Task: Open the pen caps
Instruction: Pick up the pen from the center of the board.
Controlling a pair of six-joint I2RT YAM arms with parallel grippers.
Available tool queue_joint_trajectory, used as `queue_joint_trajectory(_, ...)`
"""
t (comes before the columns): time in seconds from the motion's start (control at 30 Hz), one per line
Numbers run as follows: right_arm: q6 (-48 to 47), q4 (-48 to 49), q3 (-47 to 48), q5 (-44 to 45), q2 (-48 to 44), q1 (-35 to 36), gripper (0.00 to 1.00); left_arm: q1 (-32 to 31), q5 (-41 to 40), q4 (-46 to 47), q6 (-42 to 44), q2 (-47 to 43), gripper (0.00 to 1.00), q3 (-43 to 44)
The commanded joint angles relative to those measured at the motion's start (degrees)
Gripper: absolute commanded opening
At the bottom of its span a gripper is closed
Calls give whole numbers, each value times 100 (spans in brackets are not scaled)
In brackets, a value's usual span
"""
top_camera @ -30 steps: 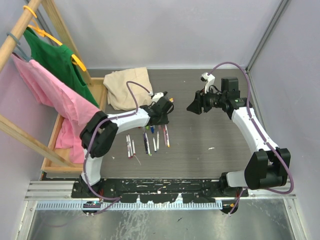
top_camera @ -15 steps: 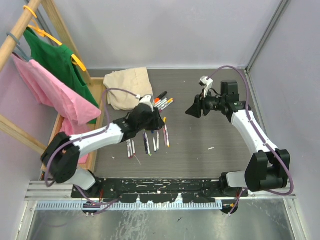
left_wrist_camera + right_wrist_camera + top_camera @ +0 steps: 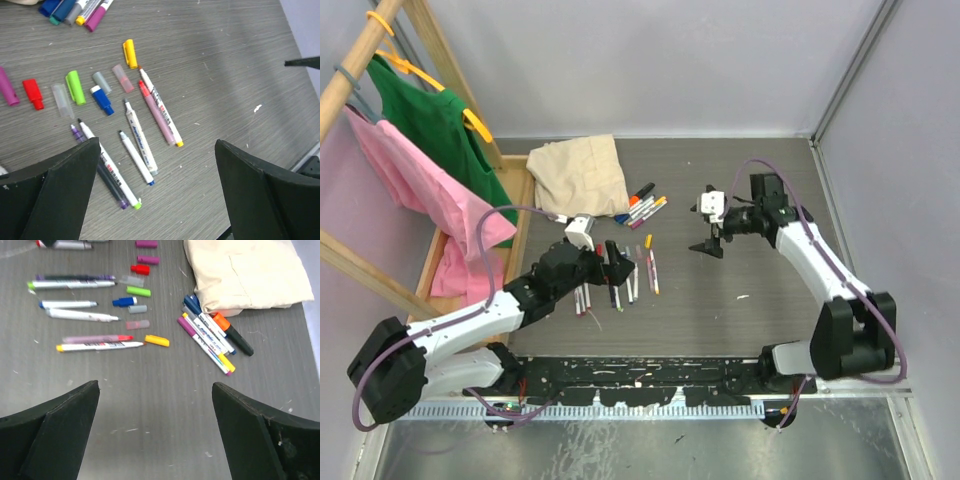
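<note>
Several loose pen caps lie on the grey table: yellow [image 3: 130, 53], green [image 3: 75, 87], red [image 3: 33, 93] and blue [image 3: 102, 100]. Beside them lie several uncapped white-barrelled pens [image 3: 140, 136]. A bundle of capped pens [image 3: 207, 337] lies near the cloth, with a black marker with an orange cap [image 3: 232, 335] beside it. My left gripper [image 3: 156, 152] hangs open over the far ends of the uncapped pens [image 3: 620, 275], holding nothing. My right gripper [image 3: 155, 390] hovers open and empty over bare table, right of the yellow cap [image 3: 157, 340].
A folded beige cloth [image 3: 578, 175] lies at the back, touching the capped pens. A wooden rack [image 3: 380, 60] with pink and green garments [image 3: 430, 180] stands along the left side. A wall rises close on the right.
Both grippers have opened wide. The left arm has swung back and up, bringing its gripper over the uncapped pens. The right gripper has dropped lower and moved slightly left.
</note>
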Motion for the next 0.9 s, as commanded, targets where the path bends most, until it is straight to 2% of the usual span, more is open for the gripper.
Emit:
queue_joint_trajectory(0.0, -3084, -1469, 1161, 497, 1068, 415, 99, 41, -342, 96, 137, -204, 98, -51)
queue_joint_trajectory(0.03, -3377, -1864, 1468, 782, 1356, 554, 97, 44, -406, 5, 154, -229, 98, -47)
queue_joint_trajectory(0.17, -3784, -2204, 2403, 1711, 2437, 977, 87, 51, -643, -285, 202, -410, 98, -101)
queue_joint_trajectory(0.33, -3811, -3054, 4156, 2253, 3949, 1282, 68, 51, -981, -566, 277, -755, 98, -223)
queue_joint_trajectory(0.47, -3734, -3239, 5129, 2529, 4820, 1398, 59, 58, -1186, -715, 302, -1027, 98, -373)
queue_joint_trajectory(0.77, -3701, -3345, 6266, 2799, 5708, 1487, 49, 52, -1285, -733, 319, -1398, 98, -566)
queue_joint_trajectory(0.87, -3731, -3519, 6624, 2929, 5979, 1515, 42, 52, -1291, -733, 319, -1403, 98, -575)
